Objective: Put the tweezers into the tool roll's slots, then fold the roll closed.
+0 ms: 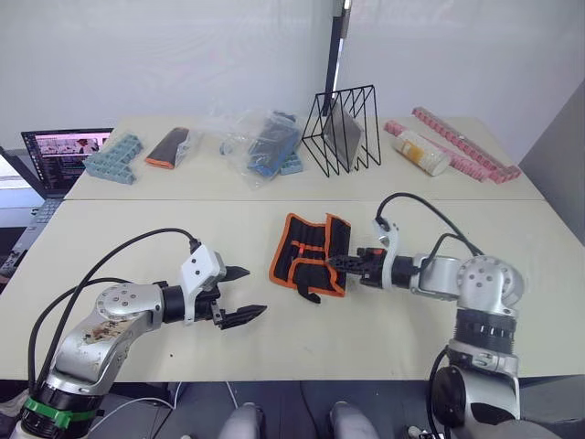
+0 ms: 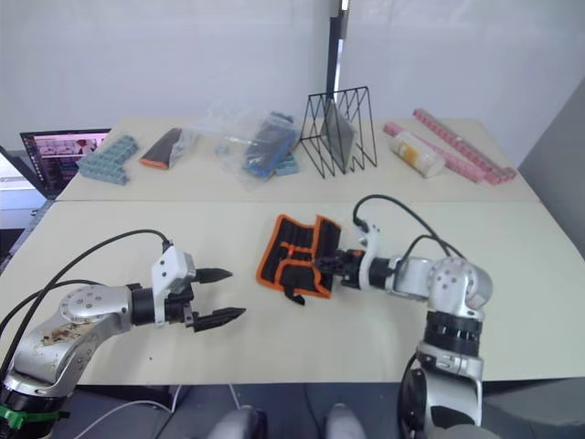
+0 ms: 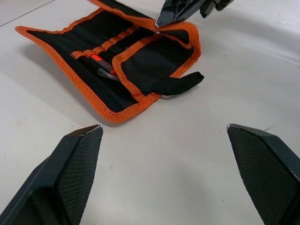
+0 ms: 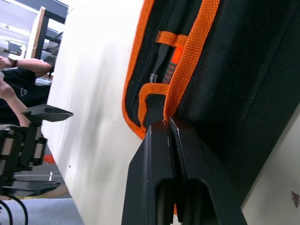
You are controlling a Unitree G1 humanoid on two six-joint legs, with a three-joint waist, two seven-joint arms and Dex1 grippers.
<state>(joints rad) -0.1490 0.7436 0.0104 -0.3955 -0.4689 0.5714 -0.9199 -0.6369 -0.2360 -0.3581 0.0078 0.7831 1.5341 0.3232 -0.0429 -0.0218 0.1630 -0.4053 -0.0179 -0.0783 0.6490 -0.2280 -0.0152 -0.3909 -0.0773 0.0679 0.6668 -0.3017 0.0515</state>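
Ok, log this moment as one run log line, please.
stage: folding | tool roll: partly folded on table | right gripper: shut on roll's orange edge | left gripper: open, apart

Right gripper (image 2: 322, 265) at tool roll (image 2: 294, 251) edge, seemingly pinching its orange trim; left gripper (image 2: 219, 294) spread wide, well apart from it.
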